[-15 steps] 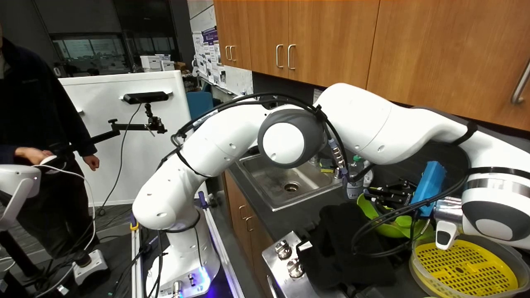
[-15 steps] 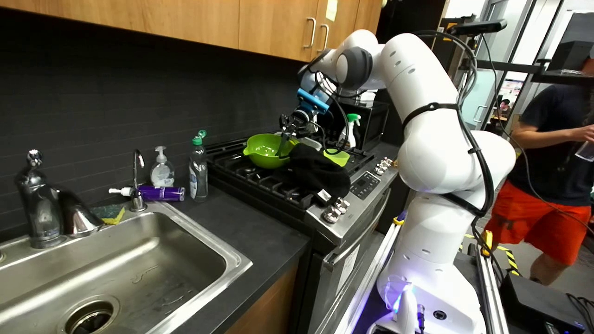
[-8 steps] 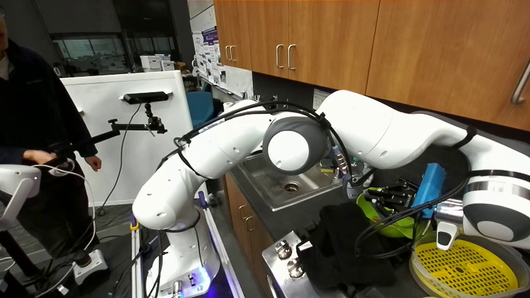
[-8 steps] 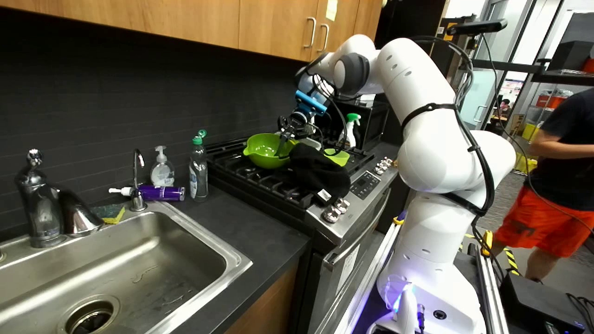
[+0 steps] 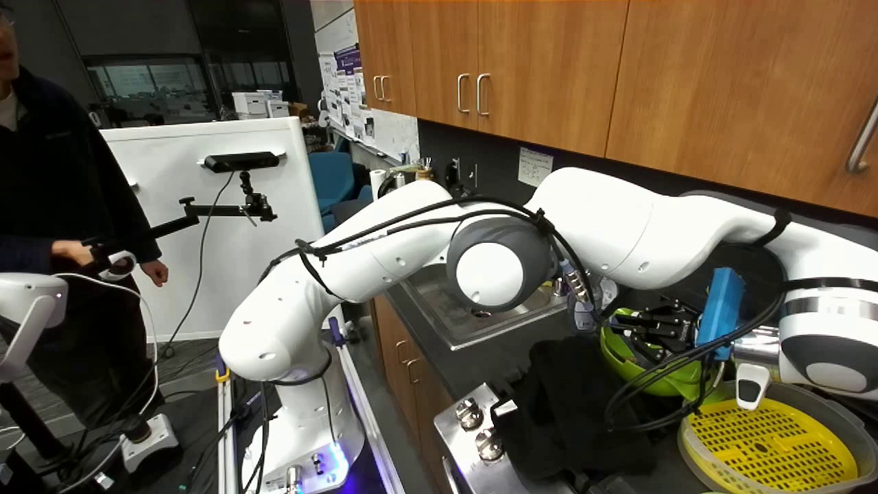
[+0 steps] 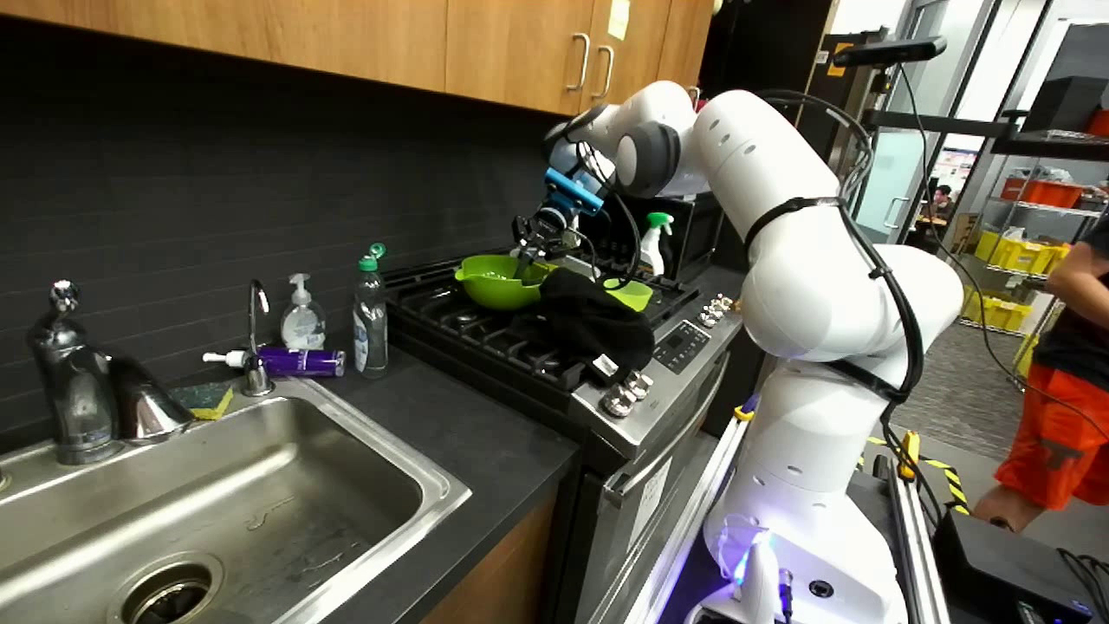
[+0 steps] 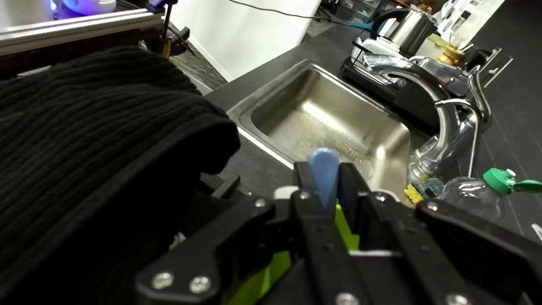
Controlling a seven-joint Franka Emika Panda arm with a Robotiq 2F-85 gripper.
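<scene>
Several wooden cabinets (image 5: pixel 542 68) hang above the counter (image 6: pixel 494 442). Next in size: the white arm (image 6: pixel 780 165), bent at its elbow and reaching from its base across to the stove (image 6: pixel 667 394). A person (image 6: pixel 1066 416) in orange shorts stands beyond the arm, partly in view.

Stove: steel front, black grates (image 6: pixel 511 347), set against the counter. The steel sink (image 6: pixel 364 485) is set in the counter.

On the stove, black cloth (image 6: pixel 598 325) lies heaped, ribbed in the wrist view. Near it is a round translucent tub (image 5: pixel 865 446) holding a yellow perforated disc (image 5: pixel 768 446). The green bowl (image 6: pixel 494 290) sits upright on the grates beside the cloth, spout toward the sink; contact between bowl and cloth cannot be told.

The gripper (image 7: pixel 325 176) is over the bowl in both exterior views, jaws drawn nearly together.

Bottles: a spray bottle (image 6: pixel 652 251) with a green head stands past the bowl; near the sink, a clear bottle (image 6: pixel 371 325) with a green cap and a pump bottle (image 6: pixel 303 322) are upright, a purple bottle (image 6: pixel 299 361) lies on its side. The sponge (image 6: pixel 210 403) rests at the sink's rim.

Thing in the grip: a blue round-ended piece (image 7: pixel 324 161), pinched between the black fingertips (image 7: pixel 303 178), its end showing beyond them. A dark slender part (image 6: pixel 523 265) reaches down from the gripper into the bowl; whether it belongs to the blue piece is not clear.
</scene>
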